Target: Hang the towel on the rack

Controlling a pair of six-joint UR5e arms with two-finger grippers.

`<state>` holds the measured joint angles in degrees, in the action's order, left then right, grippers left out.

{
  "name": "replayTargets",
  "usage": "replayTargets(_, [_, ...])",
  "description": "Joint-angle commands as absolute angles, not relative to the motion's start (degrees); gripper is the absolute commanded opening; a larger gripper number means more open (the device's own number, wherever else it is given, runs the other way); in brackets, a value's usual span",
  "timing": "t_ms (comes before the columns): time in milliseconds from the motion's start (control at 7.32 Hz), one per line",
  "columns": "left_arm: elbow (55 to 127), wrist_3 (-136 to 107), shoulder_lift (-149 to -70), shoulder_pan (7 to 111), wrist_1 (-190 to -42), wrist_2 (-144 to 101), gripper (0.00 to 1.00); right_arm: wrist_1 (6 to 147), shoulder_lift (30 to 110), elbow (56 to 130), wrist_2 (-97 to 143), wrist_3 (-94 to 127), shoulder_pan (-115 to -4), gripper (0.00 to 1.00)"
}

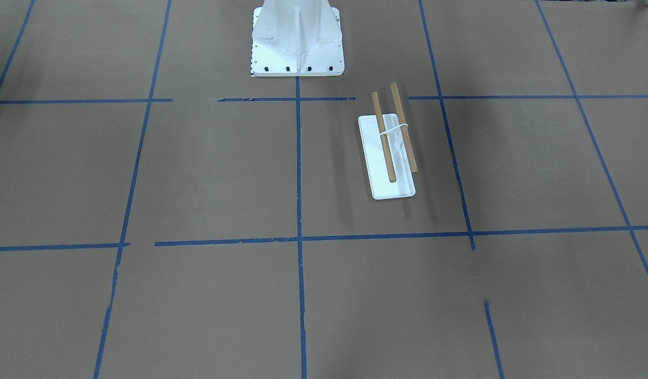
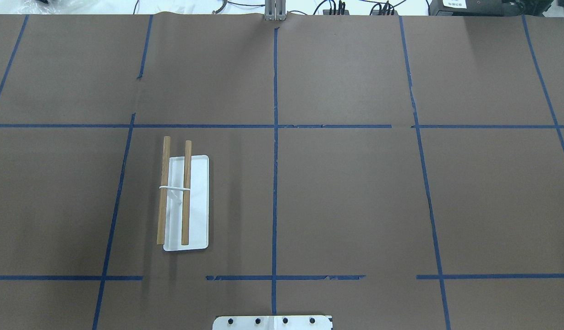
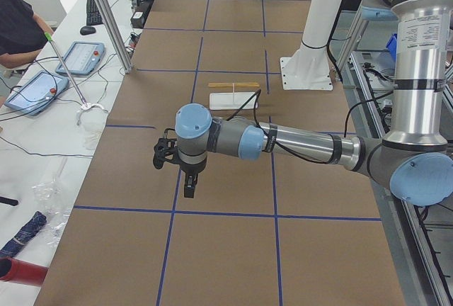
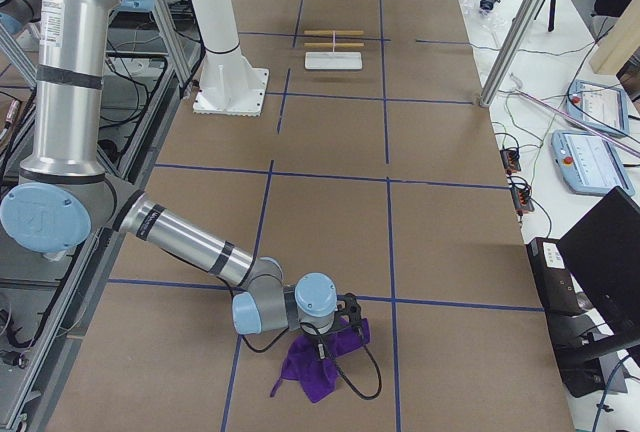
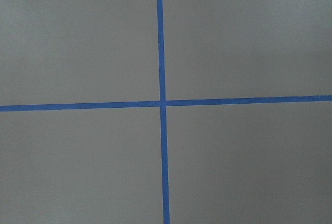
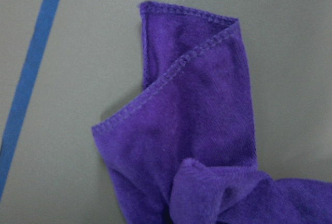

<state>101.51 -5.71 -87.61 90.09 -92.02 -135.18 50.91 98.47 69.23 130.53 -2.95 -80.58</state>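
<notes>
Purple towel [image 4: 312, 367] crumpled on the desk near its right end, right gripper [image 4: 322, 337] right at it — open or closed, cannot tell, rack [image 2: 186, 192] well apart, toward the robot-side edge left of middle, left gripper [image 3: 189, 191] over bare desk near the left end — grip likewise unclear

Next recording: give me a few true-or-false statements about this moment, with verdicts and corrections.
1. The towel is green. False: it is purple.
2. The rack has no towel on it. True.
3. The right gripper is right at the towel, far from the rack. True.
4. The rack has three wooden bars. False: it has two bars, joined by a white band.
5. The left wrist camera shows the rack. False: only brown paper and blue tape.
</notes>
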Motion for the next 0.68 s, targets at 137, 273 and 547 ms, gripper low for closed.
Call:
replayTargets(137, [101.51, -5.71, -87.8, 90.0, -92.02, -135.26, 1.0, 51.5, 98.79, 74.78, 132.45, -3.6, -86.54, 0.0])
replayTargets(273, [101.25, -5.71, -88.24, 90.09, -92.02, -135.26, 1.0, 51.59, 98.88, 78.28, 131.84, -4.04, -88.49, 0.0])
replayTargets(547, [101.86, -5.63, -88.42, 90.09, -92.11, -135.18, 1.0, 51.77, 98.53, 84.52, 127.91, -4.13, -89.12, 0.0])
